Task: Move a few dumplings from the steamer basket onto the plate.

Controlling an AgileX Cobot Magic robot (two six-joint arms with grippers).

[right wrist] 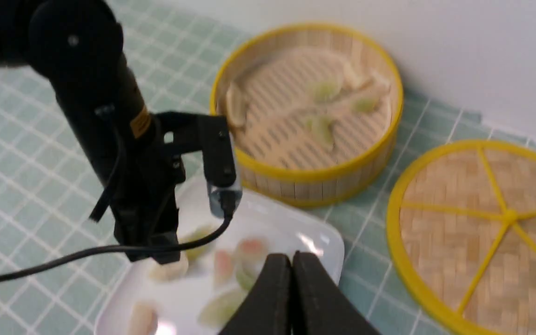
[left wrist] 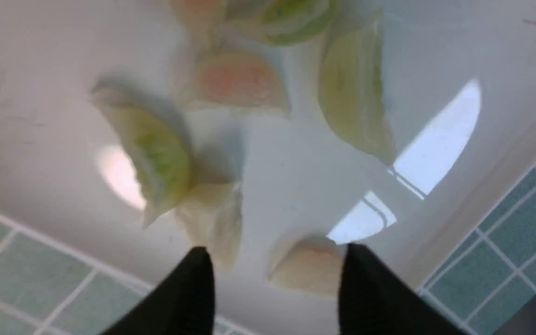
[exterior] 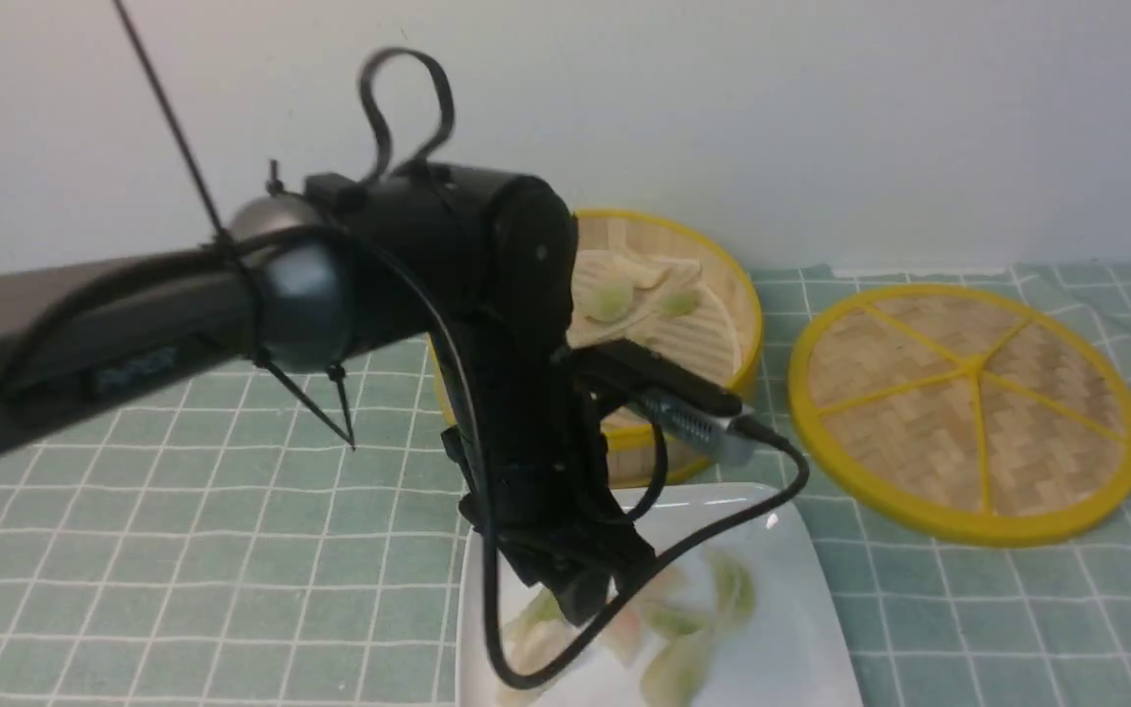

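The left gripper (exterior: 580,601) points down over the plate (exterior: 772,628), toward ten o'clock from its middle. Its black fingertips (left wrist: 193,265) stand apart, with a cream dumpling (left wrist: 310,270) showing in the gap between them; whether they touch it, I cannot tell. Around it, more dumplings (left wrist: 235,83) lie on the white plate, some green, some pink-tinted, some cream. A green one (left wrist: 161,158) touches or overlaps a pale cream one (left wrist: 217,218). In the front view, a green dumpling (exterior: 734,589) lies toward two o'clock from the plate's middle, and another (exterior: 678,668) lies toward five.

The steamer basket (exterior: 683,447) stands at twelve o'clock from the plate, partly behind the left arm (exterior: 526,324). Several green and cream dumplings (exterior: 610,298) rest on its pale floor, a few of them close together near the wall.

The flat woven disc (exterior: 968,412) lies between three and four o'clock from the basket, on the green checked cloth (exterior: 232,550). The right gripper (right wrist: 291,260) has its fingertips together.
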